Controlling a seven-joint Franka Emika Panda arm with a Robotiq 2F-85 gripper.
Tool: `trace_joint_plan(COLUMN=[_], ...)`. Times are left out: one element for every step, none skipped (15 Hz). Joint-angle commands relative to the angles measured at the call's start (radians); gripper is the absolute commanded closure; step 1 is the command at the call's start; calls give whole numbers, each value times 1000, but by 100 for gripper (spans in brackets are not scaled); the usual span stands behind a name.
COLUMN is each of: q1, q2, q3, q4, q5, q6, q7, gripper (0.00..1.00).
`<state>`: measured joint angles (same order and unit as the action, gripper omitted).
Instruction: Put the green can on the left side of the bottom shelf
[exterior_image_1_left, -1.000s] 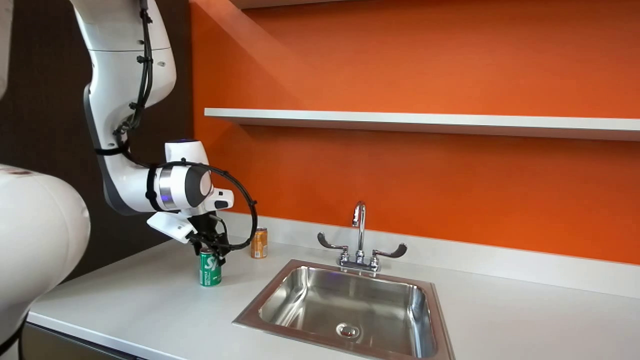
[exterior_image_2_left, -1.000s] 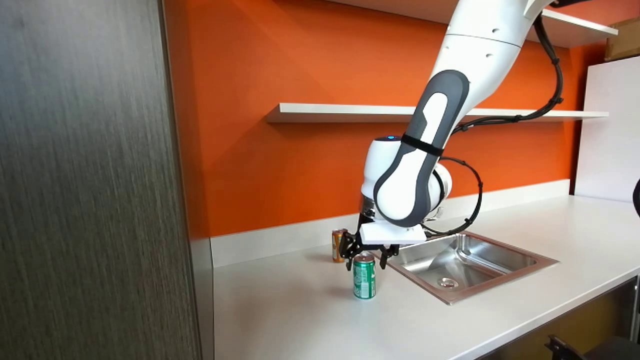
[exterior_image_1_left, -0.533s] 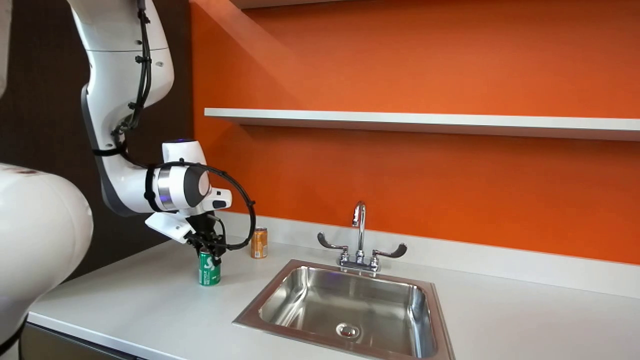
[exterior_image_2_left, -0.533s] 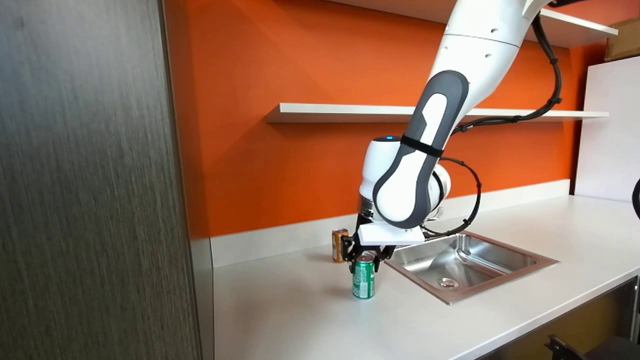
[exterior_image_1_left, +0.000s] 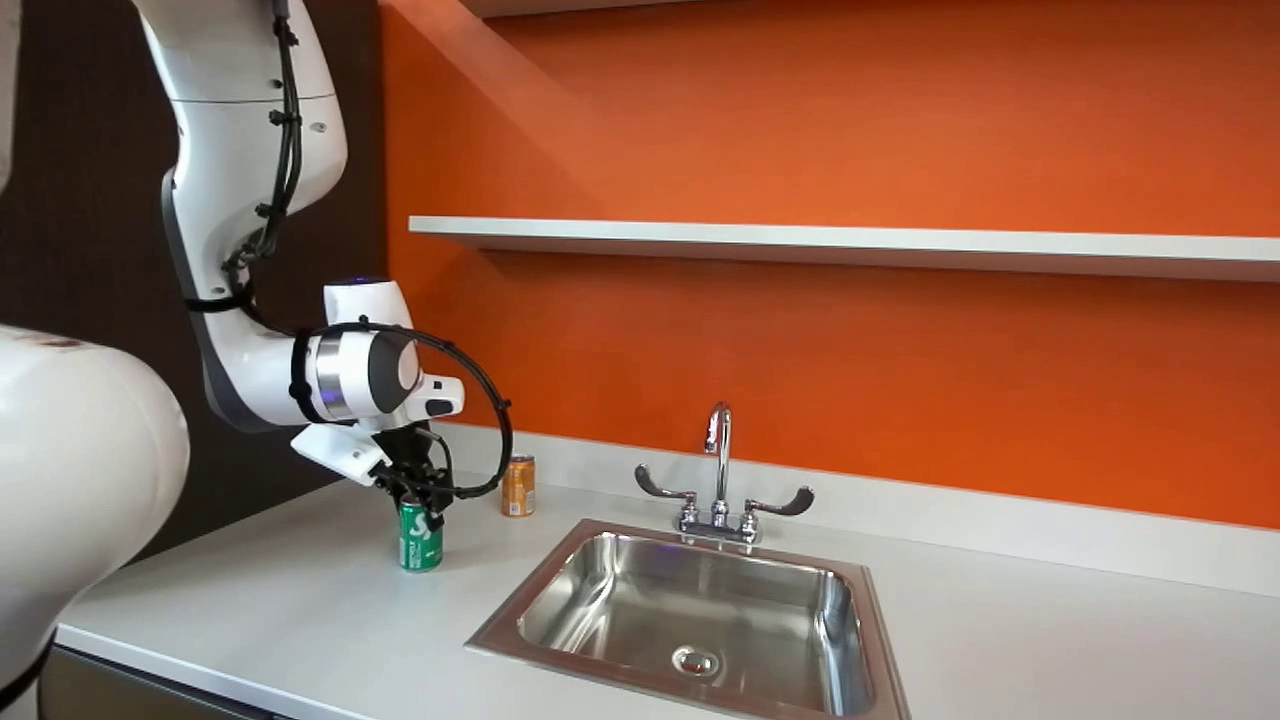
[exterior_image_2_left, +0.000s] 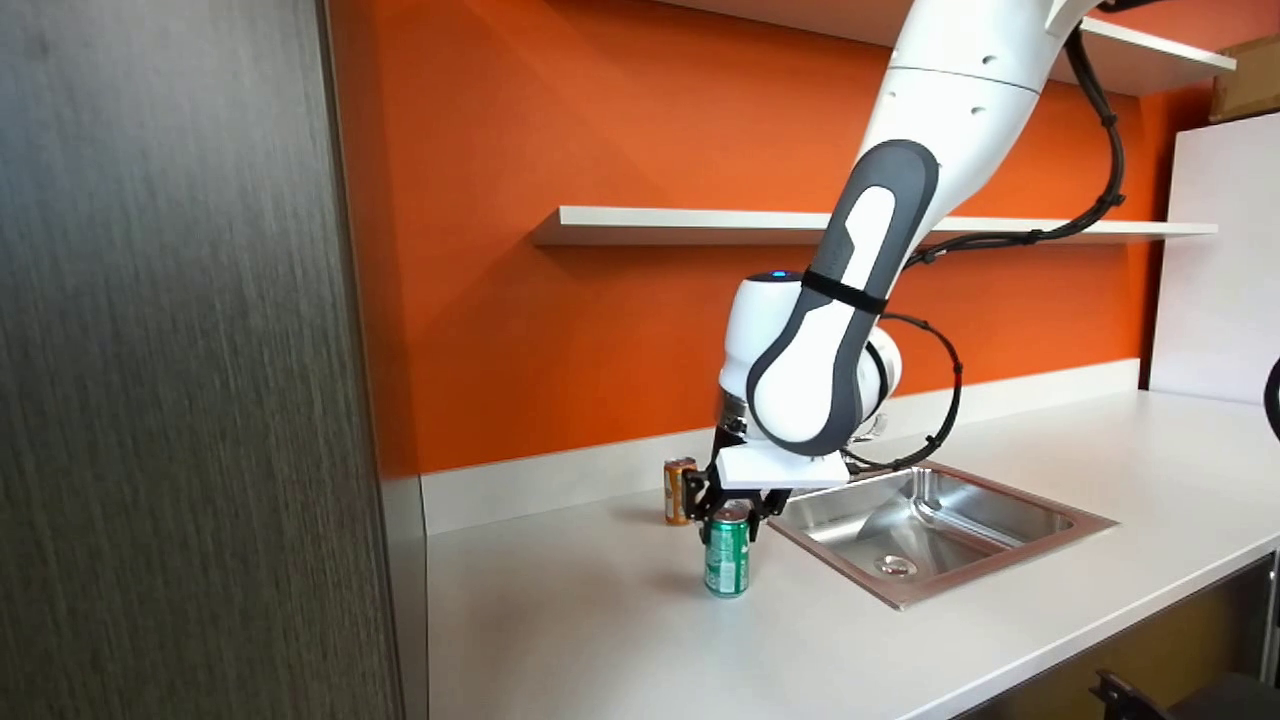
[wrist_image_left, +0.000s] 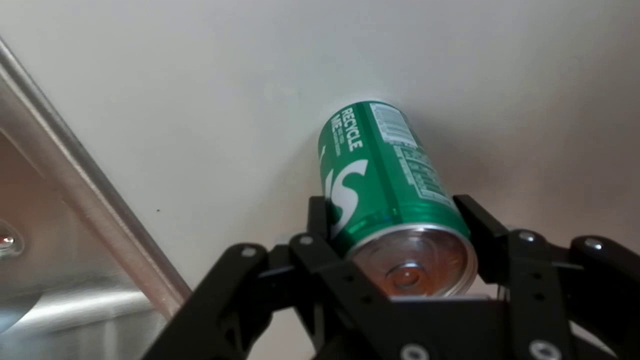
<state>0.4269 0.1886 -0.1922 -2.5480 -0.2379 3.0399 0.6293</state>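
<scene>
The green can (exterior_image_1_left: 420, 545) (exterior_image_2_left: 727, 565) stands upright on the white counter, left of the sink, in both exterior views. My gripper (exterior_image_2_left: 730, 535) comes down over its top from above. In the wrist view the gripper (wrist_image_left: 390, 205) is shut on the green can (wrist_image_left: 370, 160), one finger pressed against each side just below the silvery lid. Part of the lid is hidden behind the gripper's black body. The bottom shelf (exterior_image_1_left: 800, 238) (exterior_image_2_left: 690, 222) is the long white board on the orange wall, well above the can; its left end (exterior_image_1_left: 425, 225) shows.
An orange can (exterior_image_1_left: 518, 486) (exterior_image_2_left: 677, 490) stands behind the green one, near the backsplash. To the right lie the steel sink (exterior_image_1_left: 882, 640) and its faucet (exterior_image_1_left: 722, 460). A dark panel (exterior_image_2_left: 180, 360) borders the counter's left side. A higher shelf (exterior_image_2_left: 1150, 65) hangs above.
The fingers have closed from apart onto the green can's sides. The arm shifted very slightly; the can remains in nearly the same spot on the counter.
</scene>
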Motion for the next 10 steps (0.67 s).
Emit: trace_joint_plan(q1=[53,64,72,76,77,77,76,76,78,-68], q2=[-93,-115,-140,-172,-202,-239,-273,-308,-344,-376], q3=[-62,-75,-83,-87,-81,-77,-69,-63,-57,101], q4=[-21,-27,-32,-42,-50,-58,-64,-70,-75,-80], q5=[-60,-71,-85,-97,-97,-100,-99,-94,-81,-33], q6=[-58,-77,-98,-124,-152,-190,-235,-278,-330,-376], q7=[54,58,65,70,70,73,71,70,63,24], gripper=[61,61,61,61,61,61,61,61,61,61])
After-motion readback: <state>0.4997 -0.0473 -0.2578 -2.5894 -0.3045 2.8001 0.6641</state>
